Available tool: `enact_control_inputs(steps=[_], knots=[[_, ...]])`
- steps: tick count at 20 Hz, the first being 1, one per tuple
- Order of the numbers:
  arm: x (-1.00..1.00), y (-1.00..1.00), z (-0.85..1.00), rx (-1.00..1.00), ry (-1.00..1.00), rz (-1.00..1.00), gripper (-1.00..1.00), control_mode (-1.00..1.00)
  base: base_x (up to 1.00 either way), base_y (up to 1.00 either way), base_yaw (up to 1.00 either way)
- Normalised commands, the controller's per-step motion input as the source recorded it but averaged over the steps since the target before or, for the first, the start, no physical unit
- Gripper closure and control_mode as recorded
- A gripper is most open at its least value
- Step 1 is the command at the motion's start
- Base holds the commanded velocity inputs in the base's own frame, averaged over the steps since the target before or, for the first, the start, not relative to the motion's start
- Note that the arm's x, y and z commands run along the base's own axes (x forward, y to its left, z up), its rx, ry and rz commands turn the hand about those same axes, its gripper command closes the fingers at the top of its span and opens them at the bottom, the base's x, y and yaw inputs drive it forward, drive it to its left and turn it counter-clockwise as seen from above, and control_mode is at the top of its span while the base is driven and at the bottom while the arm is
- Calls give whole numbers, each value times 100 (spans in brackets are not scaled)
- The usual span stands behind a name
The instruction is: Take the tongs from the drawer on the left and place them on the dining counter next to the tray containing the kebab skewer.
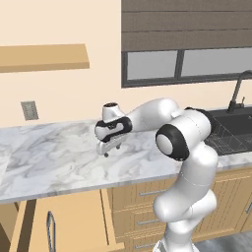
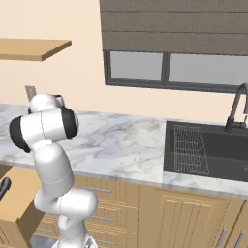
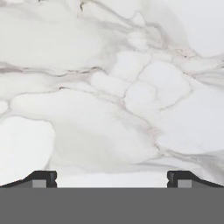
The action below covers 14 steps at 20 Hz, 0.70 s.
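I have the gripper (image 1: 105, 150) hanging just above the narrower marble worktop (image 1: 54, 162), jaws spread wide with nothing between them; in the hand view the 2 fingertips (image 3: 40, 179) stand far apart over bare veined stone. That open, downward-pointing pose looks like a ready stance rather than a grasp. The tongs are not visible to me; I judge they lie inside a drawer (image 1: 140, 193) in the wooden cabinets under the worktop, and the one on the left stands open. To the right sits the dark sink (image 2: 208, 150) with its faucet (image 2: 237, 111). My next move, I reckon, is lowering the hand into the open drawer on the left.
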Motion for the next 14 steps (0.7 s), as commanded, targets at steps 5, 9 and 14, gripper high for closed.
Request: enact_control_inputs(steps=[5,9,14], knots=[[0,5,-12,1,0,9,-100,-100,0,0,0],[0,15,0,6,0,10,-100,-100,0,0,0],[0,27,-8,2,0,8,-100,-100,0,0,0]])
